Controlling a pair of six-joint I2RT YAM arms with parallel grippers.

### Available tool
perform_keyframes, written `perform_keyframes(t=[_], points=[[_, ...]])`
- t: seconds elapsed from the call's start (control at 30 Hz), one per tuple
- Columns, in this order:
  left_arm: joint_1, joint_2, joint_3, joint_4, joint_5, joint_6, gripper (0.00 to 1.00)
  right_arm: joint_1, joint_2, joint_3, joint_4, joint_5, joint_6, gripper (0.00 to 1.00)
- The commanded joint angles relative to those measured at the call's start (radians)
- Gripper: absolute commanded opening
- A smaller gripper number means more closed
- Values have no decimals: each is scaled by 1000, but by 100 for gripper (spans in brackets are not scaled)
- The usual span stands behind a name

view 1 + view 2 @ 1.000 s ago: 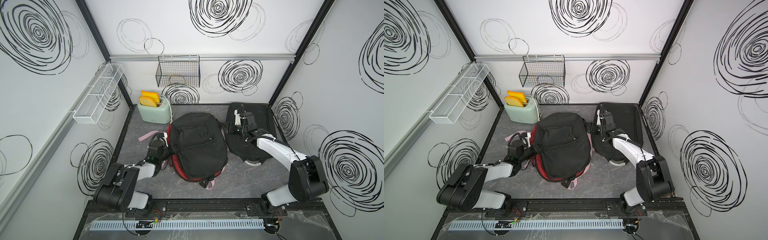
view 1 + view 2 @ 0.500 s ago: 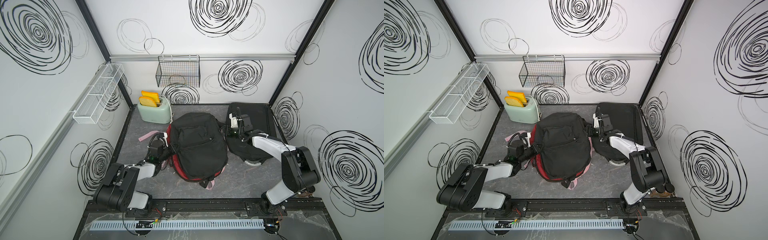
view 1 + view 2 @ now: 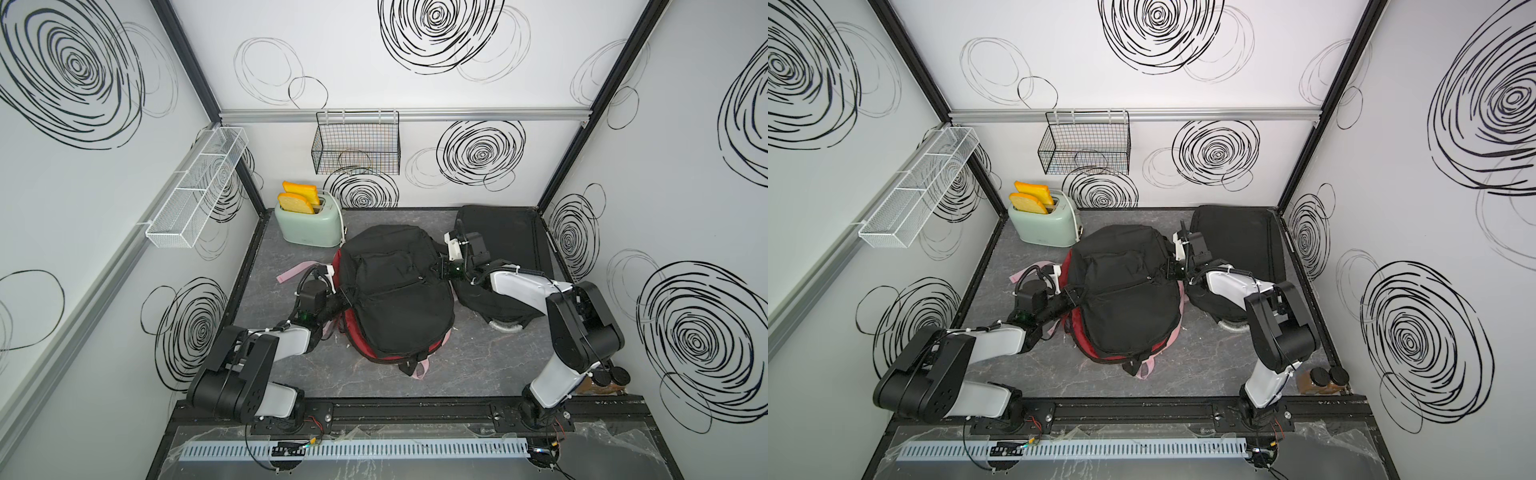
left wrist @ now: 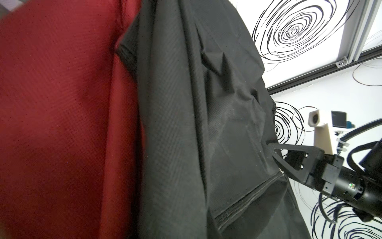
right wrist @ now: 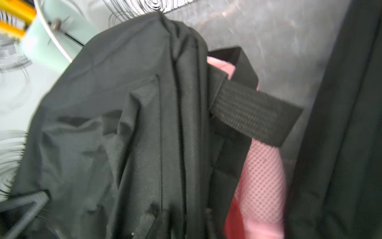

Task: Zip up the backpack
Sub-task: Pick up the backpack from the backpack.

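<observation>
Top view, near to far: the left gripper (image 3: 345, 296) is pressed together on the left edge of the backpack (image 3: 395, 291), which lies mid-way across the table (image 3: 478, 361) with red lining (image 3: 374, 354) exposed. The right gripper (image 3: 441, 269) has been brought off the black case (image 3: 503, 237) to the backpack's right edge, beside a zipper (image 4: 248, 198). It is still closing, not yet pinching. Zipping is judged about to begin.

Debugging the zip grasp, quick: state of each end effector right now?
Left end effector: closed on the edge of the black-and-red fabric backpack.
Right end effector: at the opposite edge; still closing, not yet pinching.
</observation>
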Motion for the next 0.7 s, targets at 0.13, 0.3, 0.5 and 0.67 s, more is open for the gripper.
perform_keyframes(t=[0.13, 0.3, 0.5, 0.67], points=[[13, 7, -8, -44, -39, 5, 0, 106, -26, 96, -122, 208, -53, 0], [14, -8, -9, -63, -52, 8, 21, 165, -61, 147, -195, 307, -71, 0], [16, -39, -15, -85, -71, 12, 57, 212, -126, 200, -258, 356, -71, 0], [22, -69, -25, -116, -115, 14, 71, 229, -174, 257, -315, 365, -64, 0]])
